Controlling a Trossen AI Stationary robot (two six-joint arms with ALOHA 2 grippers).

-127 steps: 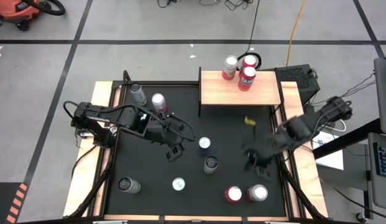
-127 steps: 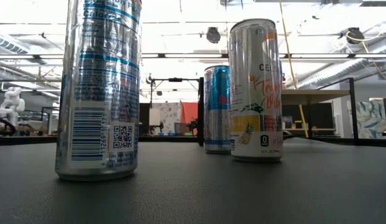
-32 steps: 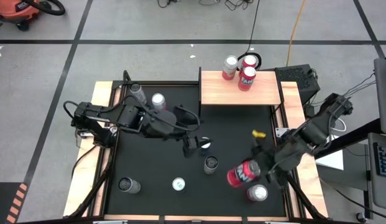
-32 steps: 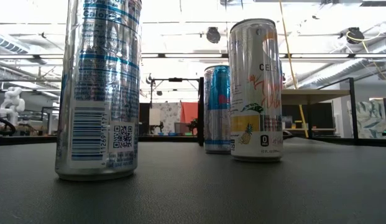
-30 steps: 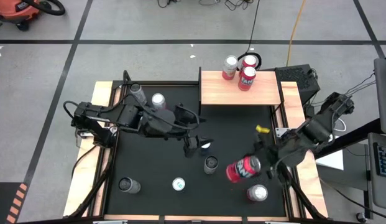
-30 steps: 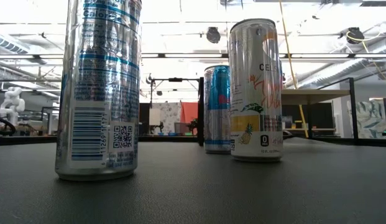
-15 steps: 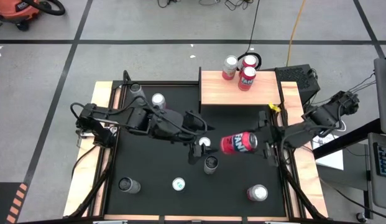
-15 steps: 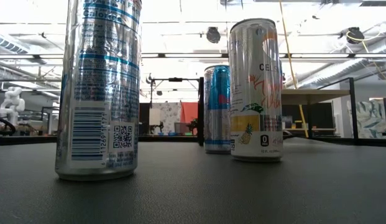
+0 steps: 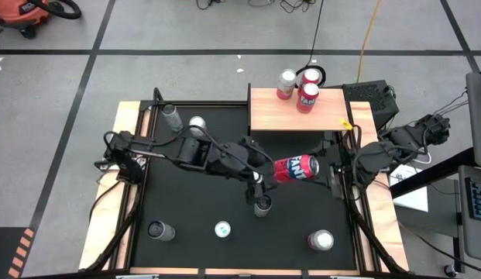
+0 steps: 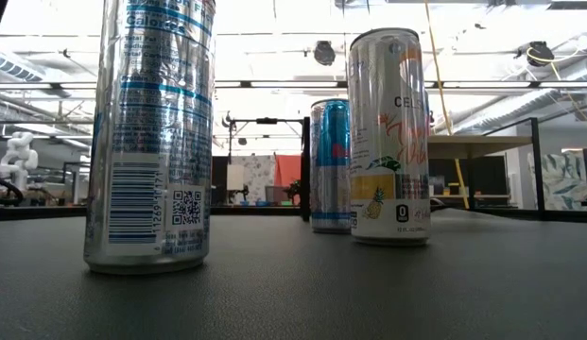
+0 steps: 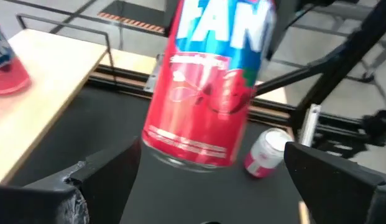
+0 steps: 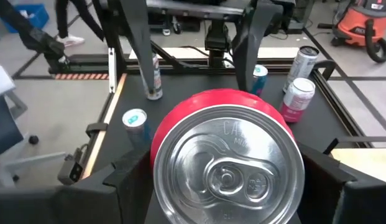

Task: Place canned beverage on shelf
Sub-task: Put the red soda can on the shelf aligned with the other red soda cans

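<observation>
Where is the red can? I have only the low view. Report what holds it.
Observer: The right gripper holds the red can on its side, in the air above the black mat.
Operator: Give me the left gripper.
Observer: The left gripper is open, with the can's bottom end just ahead of its fingers.
Operator: State the shelf's load.
Observer: The shelf carries three cans, grouped at its far edge.
</observation>
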